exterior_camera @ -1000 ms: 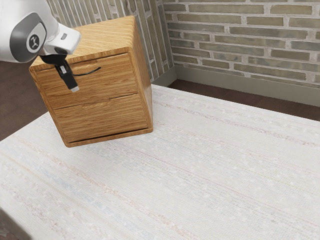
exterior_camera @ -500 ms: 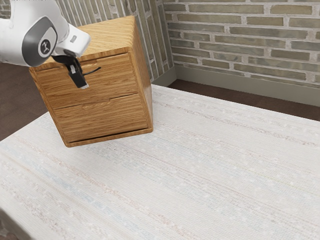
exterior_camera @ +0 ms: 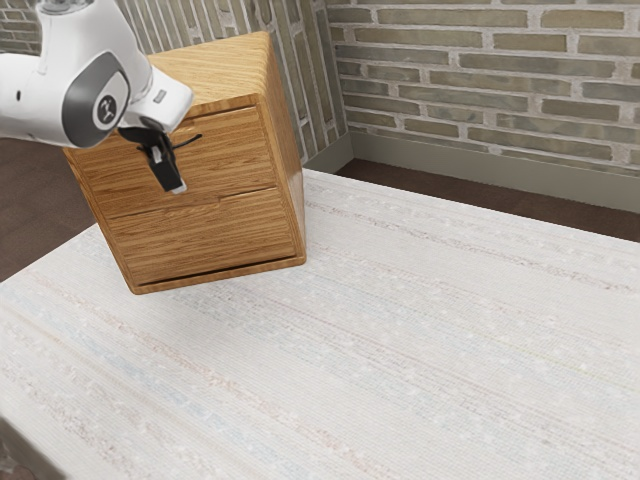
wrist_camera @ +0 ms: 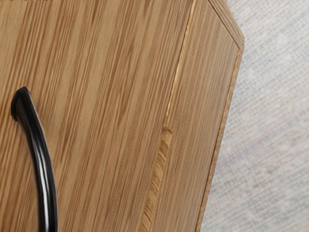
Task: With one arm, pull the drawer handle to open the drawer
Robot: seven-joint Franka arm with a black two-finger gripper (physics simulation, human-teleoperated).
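Grey brick wall (exterior_camera: 480, 80) behind; pale woven-textured counter (exterior_camera: 420, 350) in front. Item: light oak two-drawer cabinet (exterior_camera: 220, 235), set on the counter's far corner at the exterior view's left. Its upper drawer (exterior_camera: 235, 150) is judged shut, the front lying flush with the frame. A thin curved black handle (exterior_camera: 190, 139) is mounted on it. The black two-finger gripper (exterior_camera: 174, 184) is held just before the handle; whether it is open or closed cannot be told. Risk: the thin handle may be slipped off if pulled before being enclosed, or the cabinet dragged instead.
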